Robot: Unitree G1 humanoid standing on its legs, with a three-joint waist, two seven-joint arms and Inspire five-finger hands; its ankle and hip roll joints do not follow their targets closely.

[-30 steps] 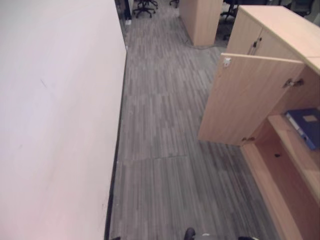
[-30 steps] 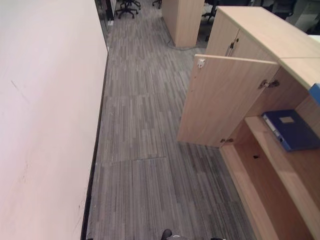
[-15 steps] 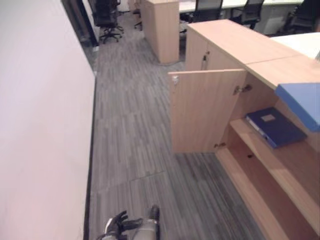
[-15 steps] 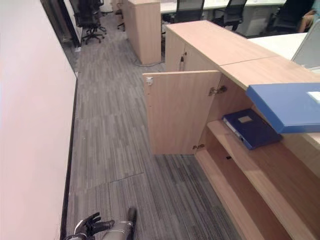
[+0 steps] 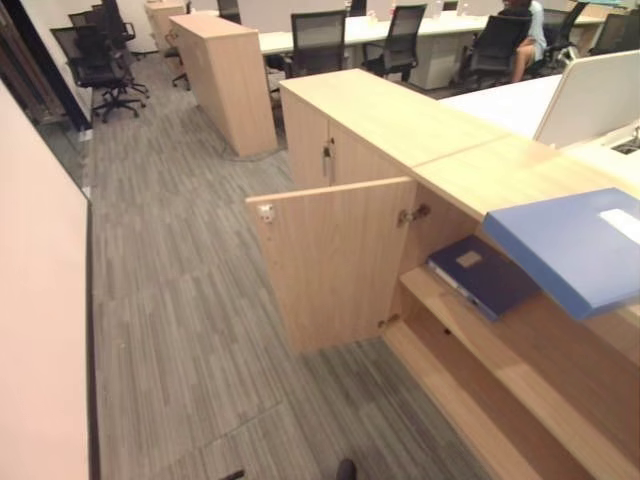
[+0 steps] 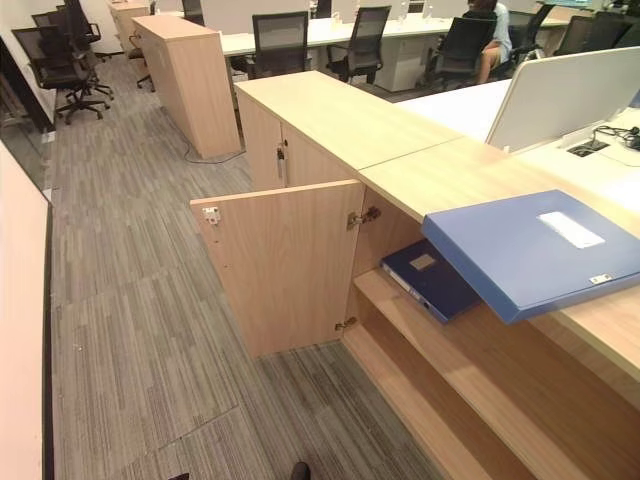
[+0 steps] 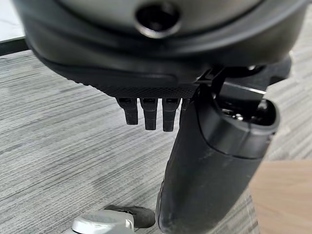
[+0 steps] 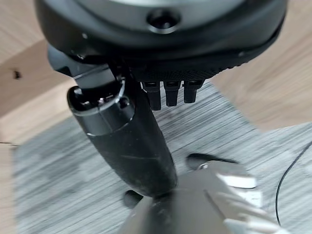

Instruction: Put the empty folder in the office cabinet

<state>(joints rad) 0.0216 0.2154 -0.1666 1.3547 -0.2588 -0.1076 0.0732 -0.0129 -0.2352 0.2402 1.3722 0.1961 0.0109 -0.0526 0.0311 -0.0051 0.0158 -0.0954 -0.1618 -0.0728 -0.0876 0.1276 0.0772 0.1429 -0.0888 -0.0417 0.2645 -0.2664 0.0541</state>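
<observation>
In the eye views, a light-blue flat folder point(image 6: 535, 250) is lying on the wooden cabinet top point(image 6: 440, 175) at right, overhanging the open shelf compartment point(image 6: 285, 265). In the wrist views, the left hand point(image 7: 146, 114) and right hand point(image 8: 168, 92) are hanging relaxed, holding nothing. Reaching squarely should help.

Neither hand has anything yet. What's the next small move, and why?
Probably reach the right hand toward the folder lying on the cabinet top. Both hands hang open over the floor, the left hand too, holding nothing. The cabinet door is already open, with a darker folder lying on the shelf inside.
</observation>
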